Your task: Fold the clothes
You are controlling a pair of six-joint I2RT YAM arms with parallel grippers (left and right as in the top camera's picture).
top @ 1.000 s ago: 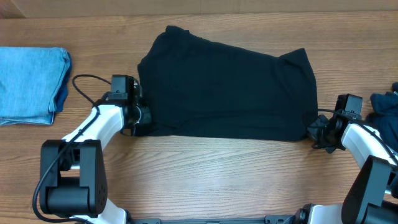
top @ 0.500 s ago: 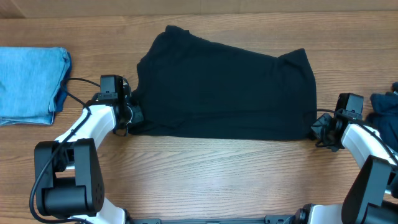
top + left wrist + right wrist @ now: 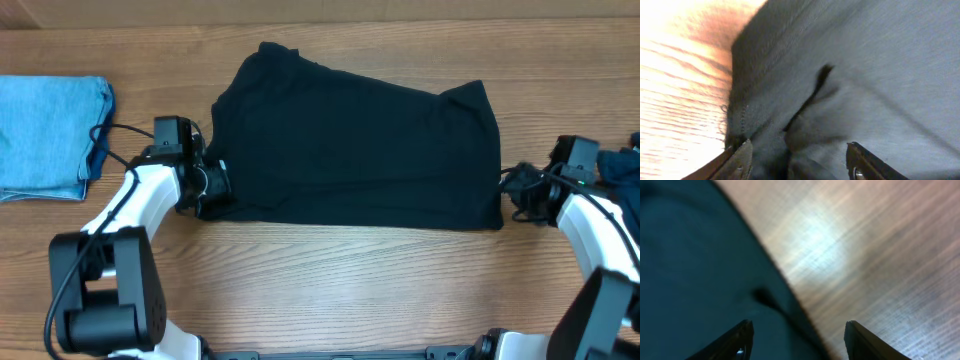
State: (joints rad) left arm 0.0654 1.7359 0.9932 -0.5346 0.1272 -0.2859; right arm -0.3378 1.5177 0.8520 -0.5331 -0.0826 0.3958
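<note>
Status of work: I am viewing the black T-shirt [image 3: 360, 150] lying flat in the middle of the desk [image 3: 350, 270]. It is doubled into a broad band. Its near edge is running straight, its far edge is sloping, and one corner is peaking up at the right.

The left pincer [image 3: 207, 186] is sitting at the band's near left corner. Its jaws are standing wide with loose cloth bunching between them, nothing pinched. The right pincer [image 3: 514, 189] is hovering just off the near right corner, jaws likewise wide, over bare wood beside the hem.

I am judging one fold as done and laid down, with at least one crosswise fold outstanding. A light blue denim garment [image 3: 50, 135] is resting folded at the far left. A dark navy garment [image 3: 624, 165] is lying crumpled at the right edge, seemingly not yet folded.
</note>
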